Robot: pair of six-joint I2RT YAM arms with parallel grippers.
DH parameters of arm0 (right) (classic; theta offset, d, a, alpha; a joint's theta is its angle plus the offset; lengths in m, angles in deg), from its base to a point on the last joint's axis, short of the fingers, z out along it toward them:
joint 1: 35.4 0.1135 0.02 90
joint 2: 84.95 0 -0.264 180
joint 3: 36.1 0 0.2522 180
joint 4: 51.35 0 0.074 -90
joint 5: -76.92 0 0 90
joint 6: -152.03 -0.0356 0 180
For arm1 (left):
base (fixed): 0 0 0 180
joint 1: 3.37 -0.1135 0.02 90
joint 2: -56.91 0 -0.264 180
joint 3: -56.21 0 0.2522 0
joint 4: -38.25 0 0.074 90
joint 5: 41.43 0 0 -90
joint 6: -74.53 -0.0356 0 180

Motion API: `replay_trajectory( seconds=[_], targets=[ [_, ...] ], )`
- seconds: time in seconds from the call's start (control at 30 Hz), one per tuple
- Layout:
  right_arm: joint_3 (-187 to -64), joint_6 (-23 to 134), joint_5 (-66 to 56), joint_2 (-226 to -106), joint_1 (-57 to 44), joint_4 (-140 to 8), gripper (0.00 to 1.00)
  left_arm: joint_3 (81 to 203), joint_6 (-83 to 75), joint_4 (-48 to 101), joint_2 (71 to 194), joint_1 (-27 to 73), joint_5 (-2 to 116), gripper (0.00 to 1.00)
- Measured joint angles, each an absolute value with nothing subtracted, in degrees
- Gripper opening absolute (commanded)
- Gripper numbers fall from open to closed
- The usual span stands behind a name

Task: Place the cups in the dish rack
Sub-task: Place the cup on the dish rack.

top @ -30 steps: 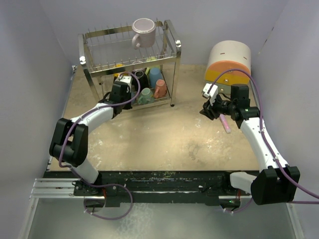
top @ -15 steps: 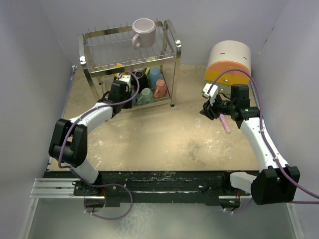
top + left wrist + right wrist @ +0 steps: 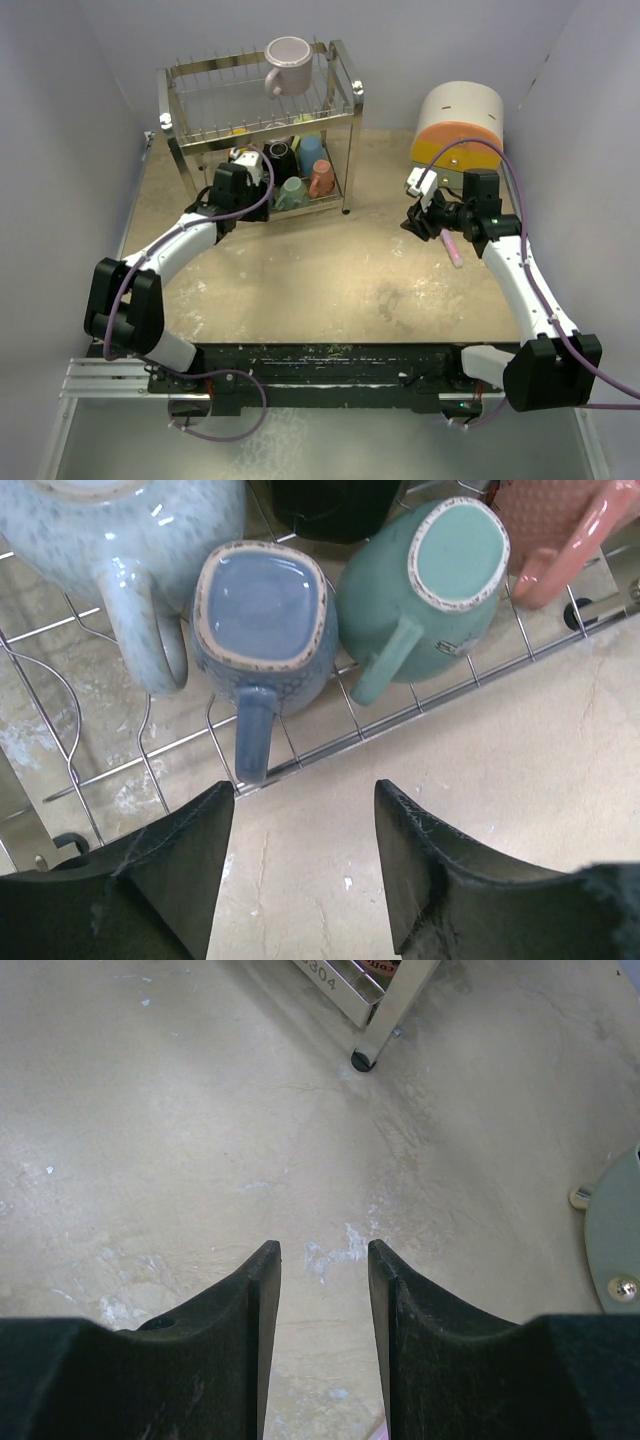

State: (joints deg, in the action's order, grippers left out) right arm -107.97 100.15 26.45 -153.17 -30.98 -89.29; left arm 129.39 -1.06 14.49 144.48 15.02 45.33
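The dish rack (image 3: 165,120) of chrome tubes stands at the back left. A lilac cup (image 3: 288,64) sits on its top tier. On the lower tier are a black cup (image 3: 283,158), a blue one (image 3: 311,152), a pink one (image 3: 322,178) and a teal one (image 3: 292,192). My left gripper (image 3: 248,190) hovers at the lower tier's front edge. In the left wrist view it (image 3: 305,800) is open and empty, just in front of an upturned blue cup (image 3: 262,605), with the teal cup (image 3: 430,580) beside it. My right gripper (image 3: 325,1250) is open over bare table, holding nothing.
A round white-and-orange drawer unit (image 3: 460,125) stands at the back right. A small pink bar (image 3: 452,248) lies under the right arm. One rack foot (image 3: 365,1060) shows ahead of the right gripper. Lilac walls close in both sides.
The left jaws have opened, and the left arm has drawn back a little to the left from the lower tier. The right arm has not moved.
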Motion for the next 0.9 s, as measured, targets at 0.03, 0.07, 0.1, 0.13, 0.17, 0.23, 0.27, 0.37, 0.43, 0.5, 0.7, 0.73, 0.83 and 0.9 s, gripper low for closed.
replay_trajectory(
  seconds=[0.03, 0.07, 0.1, 0.13, 0.17, 0.23, 0.27, 0.37, 0.43, 0.5, 0.7, 0.73, 0.83, 0.9],
  targets=[
    [-107.97, 100.15, 26.45, -153.17, -30.98, -89.29, 0.43, 128.98, -1.03, 14.38, 143.98, 15.02, 45.66, 0.64],
    [-107.97, 100.15, 26.45, -153.17, -30.98, -89.29, 0.43, 128.58, -1.03, 14.29, 143.54, 15.02, 46.05, 0.65],
    [-107.97, 100.15, 26.45, -153.17, -30.98, -89.29, 0.43, 128.14, -1.03, 14.29, 143.04, 15.02, 46.44, 0.65],
    [-107.97, 100.15, 26.45, -153.17, -30.98, -89.29, 0.43, 127.73, -1.03, 14.14, 142.49, 15.02, 46.86, 0.66],
    [-107.97, 100.15, 26.45, -153.17, -30.98, -89.29, 0.43, 127.34, -1.03, 14.12, 141.99, 15.02, 47.14, 0.66],
    [-107.97, 100.15, 26.45, -153.17, -30.98, -89.29, 0.43, 126.48, -1.03, 14.07, 140.79, 15.02, 48.02, 0.66],
    [-107.97, 100.15, 26.45, -153.17, -30.98, -89.29, 0.43, 126.07, -1.03, 14.03, 140.22, 15.02, 48.43, 0.66],
    [-107.97, 100.15, 26.45, -153.17, -30.98, -89.29, 0.43, 124.80, -1.01, 14.12, 138.78, 15.02, 49.81, 0.66],
    [-107.97, 100.15, 26.45, -153.17, -30.98, -89.29, 0.43, 123.97, -0.97, 14.05, 137.90, 15.02, 50.46, 0.66],
    [-107.97, 100.15, 26.47, -153.17, -30.98, -89.29, 0.43, 122.79, -0.86, 14.03, 136.66, 15.02, 51.05, 0.66],
    [-107.97, 100.18, 26.45, -153.17, -30.98, -89.31, 0.43, 119.90, 0.28, 13.18, 131.89, 15.02, 52.67, 0.67],
    [-107.97, 100.18, 26.45, -153.17, -30.98, -89.31, 0.43, 119.45, 0.47, 13.07, 130.84, 15.02, 53.20, 0.68],
    [-107.97, 100.18, 26.45, -153.17, -30.98, -89.38, 0.43, 117.81, 0.87, 13.11, 127.22, 15.02, 54.86, 0.70],
    [-107.97, 100.18, 26.45, -153.17, -31.00, -89.42, 0.43, 116.58, 1.59, 13.11, 124.22, 15.02, 56.32, 0.74]
  ],
)
